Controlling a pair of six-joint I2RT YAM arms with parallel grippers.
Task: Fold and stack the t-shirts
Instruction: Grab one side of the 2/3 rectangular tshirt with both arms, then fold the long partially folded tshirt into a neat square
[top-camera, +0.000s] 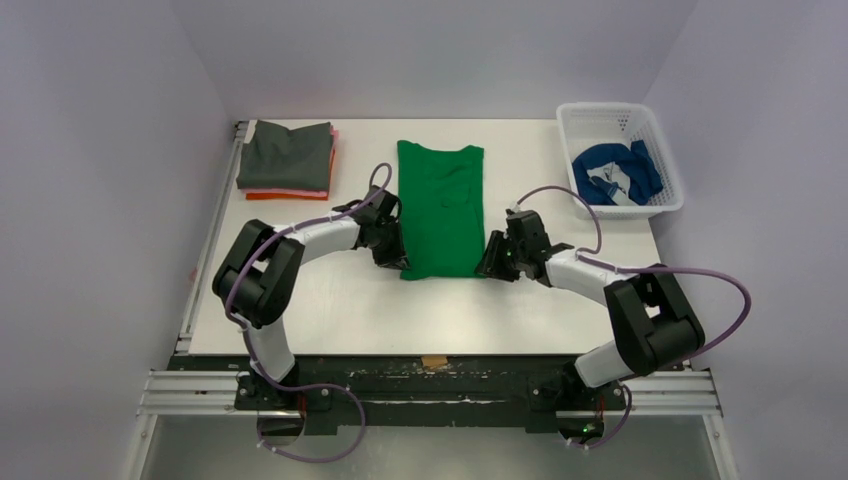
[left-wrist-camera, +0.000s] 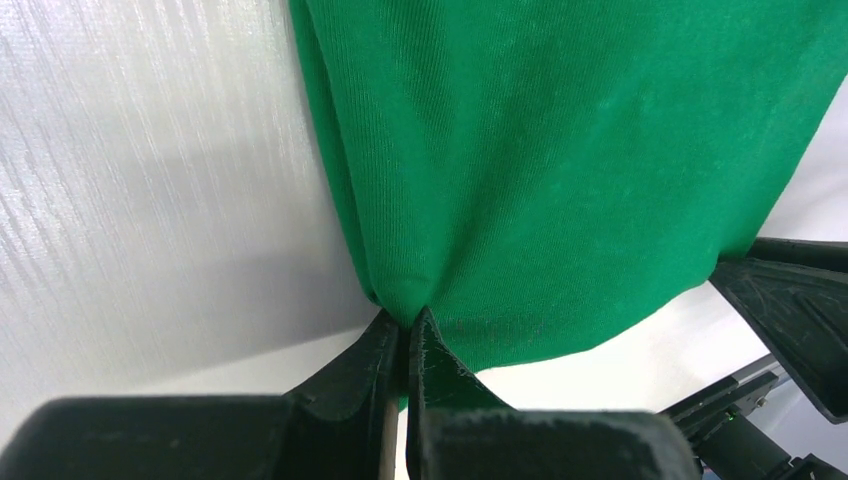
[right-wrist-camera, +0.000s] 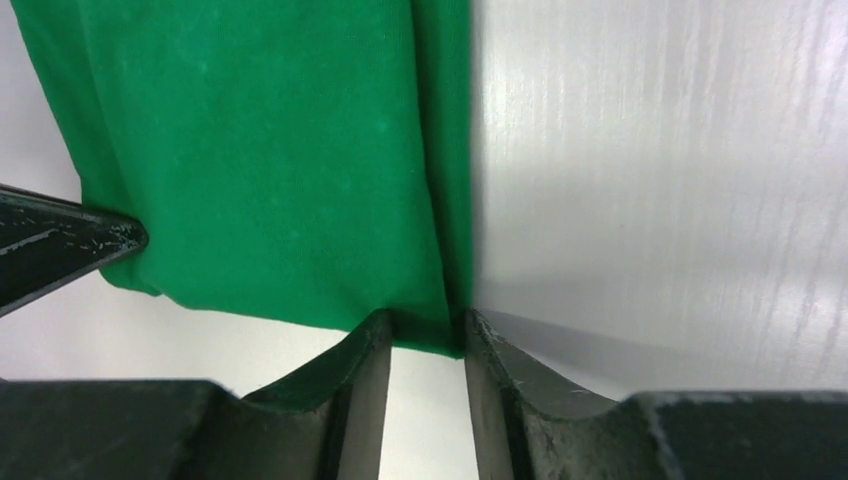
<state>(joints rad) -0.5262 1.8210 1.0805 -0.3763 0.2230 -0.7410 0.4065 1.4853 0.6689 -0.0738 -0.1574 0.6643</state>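
A bright green t-shirt (top-camera: 440, 205), folded into a long strip, lies flat in the middle of the table. My left gripper (top-camera: 395, 262) is at its near left corner and is shut on a pinch of the green cloth (left-wrist-camera: 560, 150), fingertips (left-wrist-camera: 420, 335) together. My right gripper (top-camera: 490, 268) is at the near right corner. Its jaws stand apart, with the shirt's folded edge (right-wrist-camera: 445, 200) lying between the fingertips (right-wrist-camera: 372, 335). A stack of folded shirts (top-camera: 288, 158), dark grey on top with pink and orange beneath, sits at the far left.
A white lattice basket (top-camera: 572, 120) at the far right holds a crumpled blue shirt (top-camera: 610, 170). A metal rail (top-camera: 215, 215) runs along the table's left edge. Each wrist view shows the other gripper's finger at its side edge.
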